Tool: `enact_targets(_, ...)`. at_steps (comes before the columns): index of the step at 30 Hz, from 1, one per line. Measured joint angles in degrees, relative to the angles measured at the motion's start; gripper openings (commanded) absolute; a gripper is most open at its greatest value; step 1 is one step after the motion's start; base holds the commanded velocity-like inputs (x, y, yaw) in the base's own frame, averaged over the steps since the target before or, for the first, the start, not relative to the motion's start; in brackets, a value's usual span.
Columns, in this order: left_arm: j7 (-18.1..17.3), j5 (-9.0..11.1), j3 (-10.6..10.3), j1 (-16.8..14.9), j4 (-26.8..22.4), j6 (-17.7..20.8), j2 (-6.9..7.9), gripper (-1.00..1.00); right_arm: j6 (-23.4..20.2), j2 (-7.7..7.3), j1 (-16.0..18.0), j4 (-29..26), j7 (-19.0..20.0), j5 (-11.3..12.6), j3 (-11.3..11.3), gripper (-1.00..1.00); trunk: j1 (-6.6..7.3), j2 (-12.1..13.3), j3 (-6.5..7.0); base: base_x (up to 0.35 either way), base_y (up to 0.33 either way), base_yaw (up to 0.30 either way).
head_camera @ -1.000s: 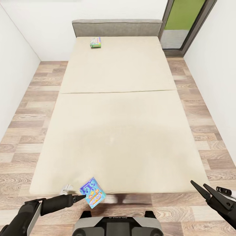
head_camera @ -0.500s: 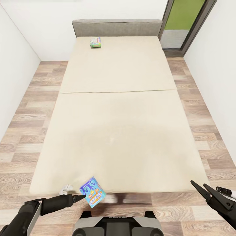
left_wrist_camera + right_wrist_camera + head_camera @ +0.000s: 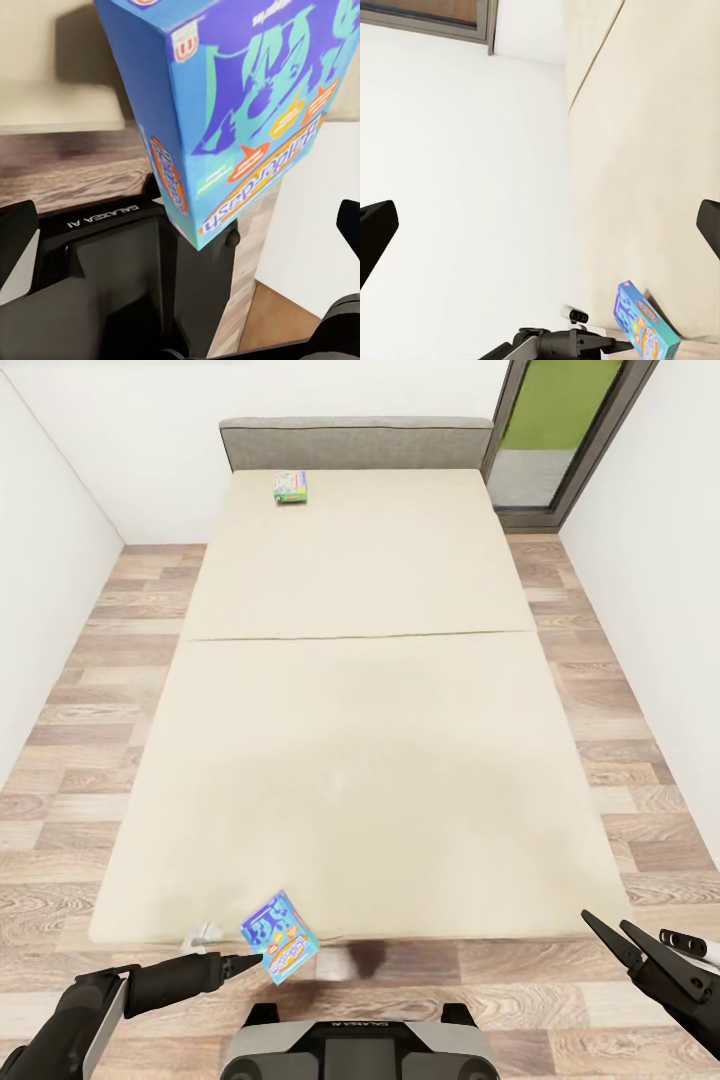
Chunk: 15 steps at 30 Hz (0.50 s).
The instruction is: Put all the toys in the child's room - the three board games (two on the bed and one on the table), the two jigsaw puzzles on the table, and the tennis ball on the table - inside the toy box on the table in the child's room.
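2 board games: blue box resting by open left tool; green box far, print unreadable; right tool spread.

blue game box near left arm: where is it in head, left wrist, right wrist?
Head view: the blue game box sits low and left of centre, at the left gripper tip, over the bed's near edge.
Left wrist view: blue game box close up, across the upper half.
Right wrist view: blue game box small, near the bottom edge.
Shared landmark: the cream bed.
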State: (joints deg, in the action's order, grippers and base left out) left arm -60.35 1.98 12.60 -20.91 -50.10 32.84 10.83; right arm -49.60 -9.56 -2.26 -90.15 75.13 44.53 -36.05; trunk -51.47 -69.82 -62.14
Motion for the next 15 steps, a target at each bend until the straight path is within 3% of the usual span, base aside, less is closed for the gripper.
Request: enact_targets(15,-0.03,0.02,0.00,0.00,-0.01,-0.01,-0.01,1.00,0.00,0.00,0.00,-0.02,0.00,0.00,0.07,1.00,0.00,0.00,0.00,-0.002,-0.012,0.000)
